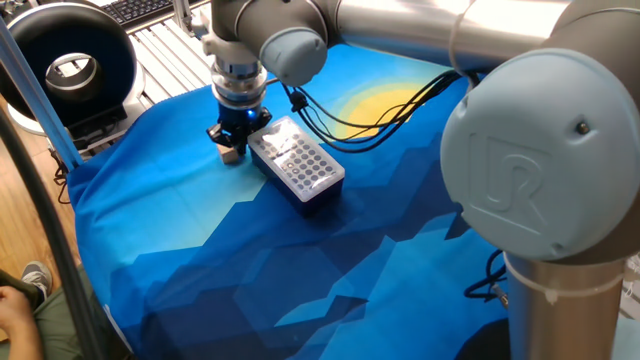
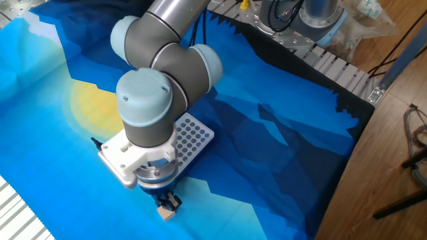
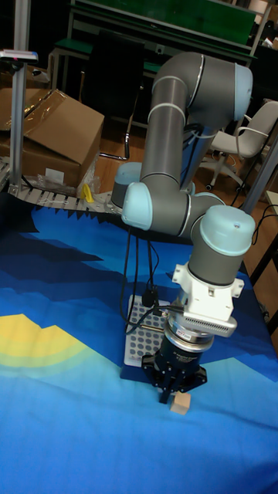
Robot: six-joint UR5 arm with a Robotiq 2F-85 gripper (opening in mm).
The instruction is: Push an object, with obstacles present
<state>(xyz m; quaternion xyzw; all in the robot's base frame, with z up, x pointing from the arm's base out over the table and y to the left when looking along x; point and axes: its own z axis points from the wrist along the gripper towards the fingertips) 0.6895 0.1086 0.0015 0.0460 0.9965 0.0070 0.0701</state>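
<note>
In one fixed view the claw point(image 1: 233, 146) stands low over the blue-printed desk point(image 1: 200, 250) at about ten o'clock in the picture, just beside the far end of the white perforated block point(image 1: 296, 163); the tan cube point(image 1: 236, 155) shows only as a small pale patch beneath the claw tips, so its exact contact cannot be read here. In the other fixed view the arm's big wrist covers most of the white perforated block point(image 2: 189, 135), and the claw point(image 2: 166, 201) pokes out beneath it at six o'clock of the wrist, with the tan cube point(image 2: 166, 213) lying on the cloth right at the tips, touching or nearly so, and clear of the block's end. In the tall fixed view the claw point(image 3: 176, 391) hangs upright, its dark fingers drawn close together with nothing held between them, though whether they are fully closed I cannot tell; the tan cube point(image 3: 180, 406) sits on the desk point(image 3: 62, 432) just right of the tips at about five o'clock of the claw, and the white perforated block point(image 3: 140, 332) lies just behind, near but apart from the cube. By my reading the push is under way at close quarters beside the obstacle; no goal mark is visible, so how much travel is left cannot be judged.
</note>
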